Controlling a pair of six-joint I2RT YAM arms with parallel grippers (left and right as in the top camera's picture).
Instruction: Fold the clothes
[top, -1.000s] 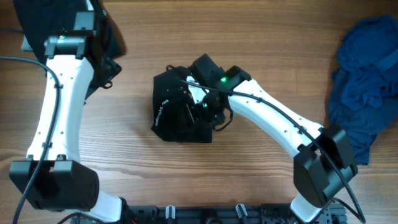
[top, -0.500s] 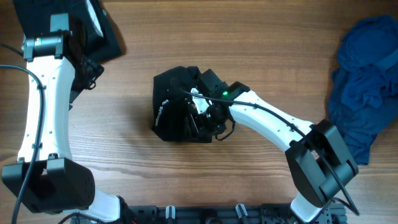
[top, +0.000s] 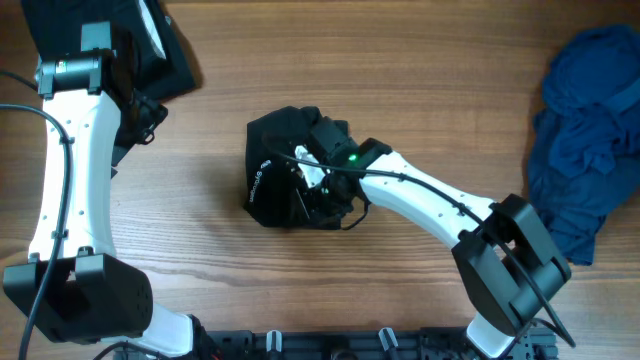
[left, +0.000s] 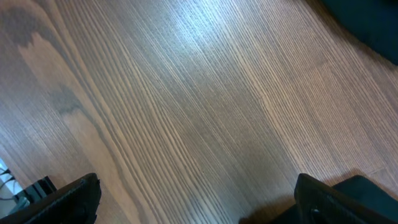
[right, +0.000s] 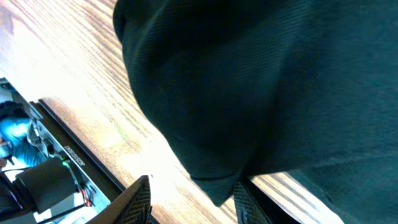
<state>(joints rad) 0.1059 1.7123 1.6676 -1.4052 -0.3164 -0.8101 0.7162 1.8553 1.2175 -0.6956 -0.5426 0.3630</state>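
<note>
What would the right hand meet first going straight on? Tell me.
The black garment, lying just ahead of the right hand, its corner between the fingers; contact is unclear.

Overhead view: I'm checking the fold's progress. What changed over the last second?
The right tool moved down toward the black garment. The left arm swung outward to the left, then stopped. The black garment and the blue clothes pile kept their places.
</note>
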